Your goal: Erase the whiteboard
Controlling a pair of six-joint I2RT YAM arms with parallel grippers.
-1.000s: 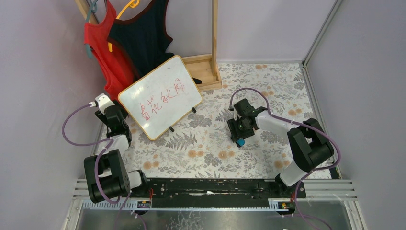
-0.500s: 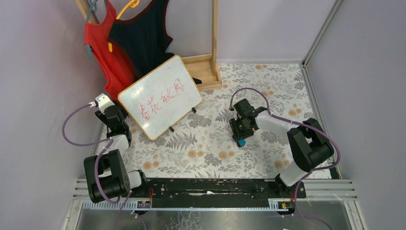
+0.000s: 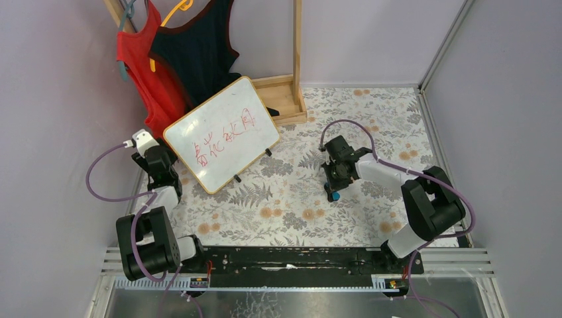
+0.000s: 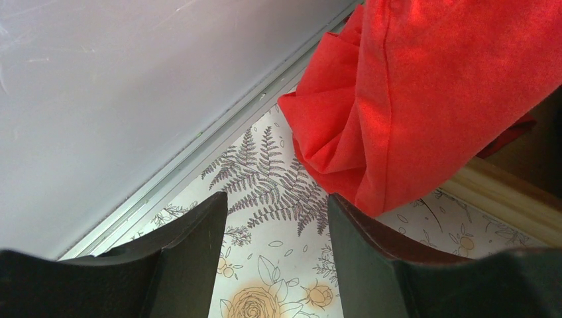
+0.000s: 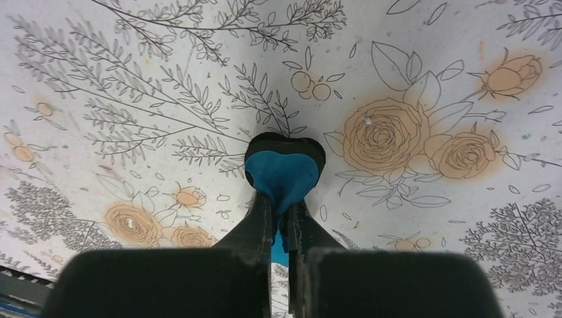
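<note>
The whiteboard (image 3: 222, 132), wood-framed with red writing across it, leans tilted on the floral tablecloth at the back left. A blue eraser (image 3: 335, 195) with a black base lies on the cloth right of centre; the right wrist view shows the eraser (image 5: 283, 171) pinched and squeezed between my right gripper (image 5: 280, 202) fingers. That right gripper (image 3: 333, 183) is shut on it, well to the right of the board. My left gripper (image 3: 155, 159) sits by the board's left edge; in the left wrist view the left gripper (image 4: 278, 205) is open with only cloth between its fingers.
A red garment (image 3: 142, 66) and a dark garment (image 3: 199, 53) hang behind the board; the red garment (image 4: 431, 86) drapes just ahead of my left fingers. A wooden stand base (image 3: 285, 96) sits at the back. Walls enclose the left, back and right sides.
My right gripper has closed from wide open onto the blue eraser, squeezing it. The left arm and the whiteboard have not moved.
</note>
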